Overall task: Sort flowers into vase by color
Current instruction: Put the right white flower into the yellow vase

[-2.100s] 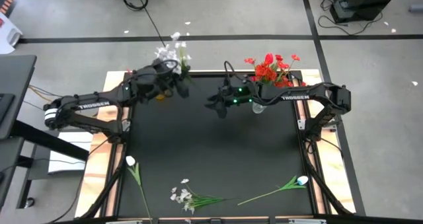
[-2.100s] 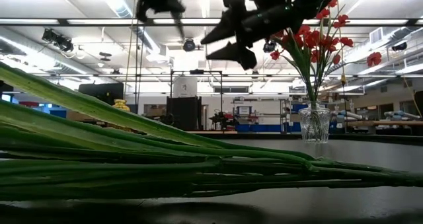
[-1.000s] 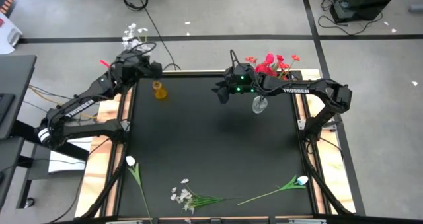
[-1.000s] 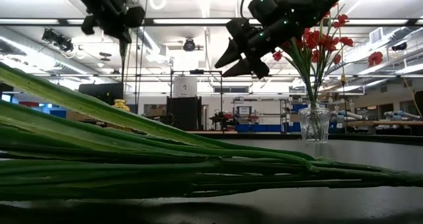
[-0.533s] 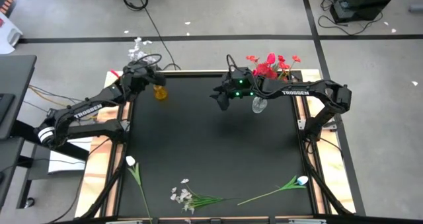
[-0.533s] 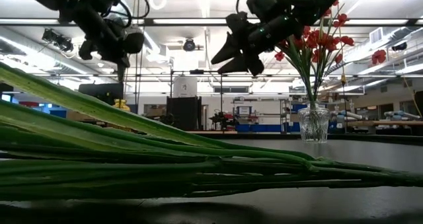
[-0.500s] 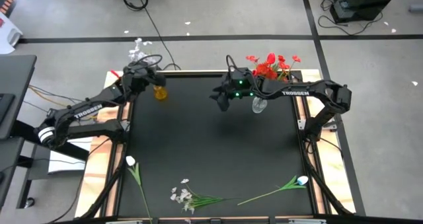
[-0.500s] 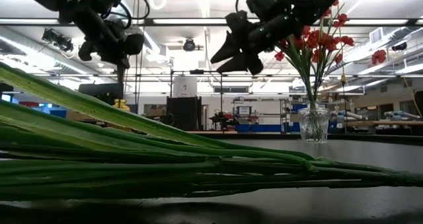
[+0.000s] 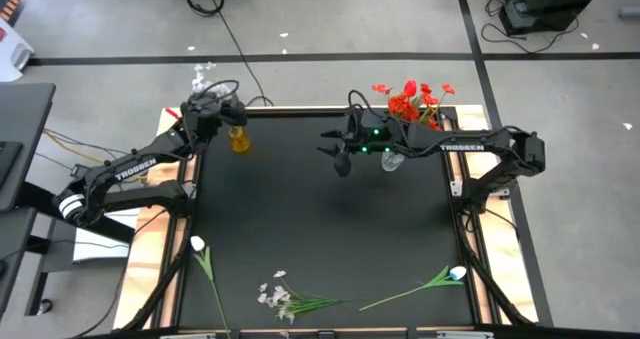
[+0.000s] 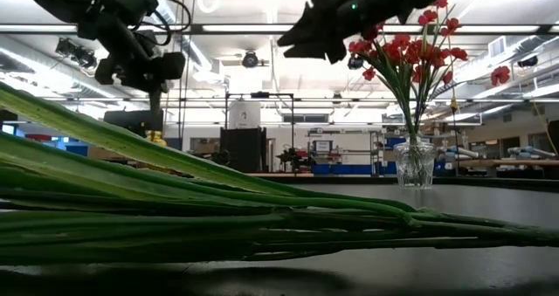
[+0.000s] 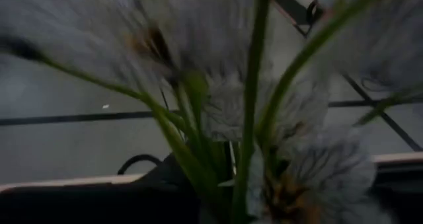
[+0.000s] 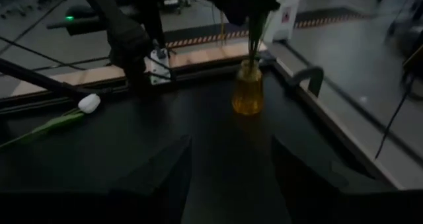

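My left gripper (image 9: 216,112) is over the far-left corner, right above the small yellow vase (image 9: 238,139), shut on a white-bloomed sprig (image 9: 203,75). The left wrist view is filled with its white blooms (image 11: 297,171) and green stems. My right gripper (image 9: 336,151) hangs open in the air, left of the clear glass vase (image 9: 392,160) that holds the red flowers (image 9: 411,103) upright. Near the front edge lie a white tulip (image 9: 198,244), a white sprig (image 9: 276,297) and another white tulip (image 9: 457,273), flat on their stems. My left gripper holds the white sprig by its stems (image 10: 158,104), below the blooms; the gripper's body hides the fingers. The sprig stands upright, blooms above the gripper. Its lower stems (image 12: 253,44) hang down into the mouth of the yellow vase (image 12: 248,95).
The black mat (image 9: 320,229) is bare between the two vases and the flowers at the front. In the low view, green stems (image 10: 218,217) lie right before the camera. Wooden table edges (image 9: 160,239) flank the mat.
My left gripper has carried the white sprig from right of the yellow vase leftward and down, so the stem ends now reach the vase's mouth. My right gripper has risen and stayed open.
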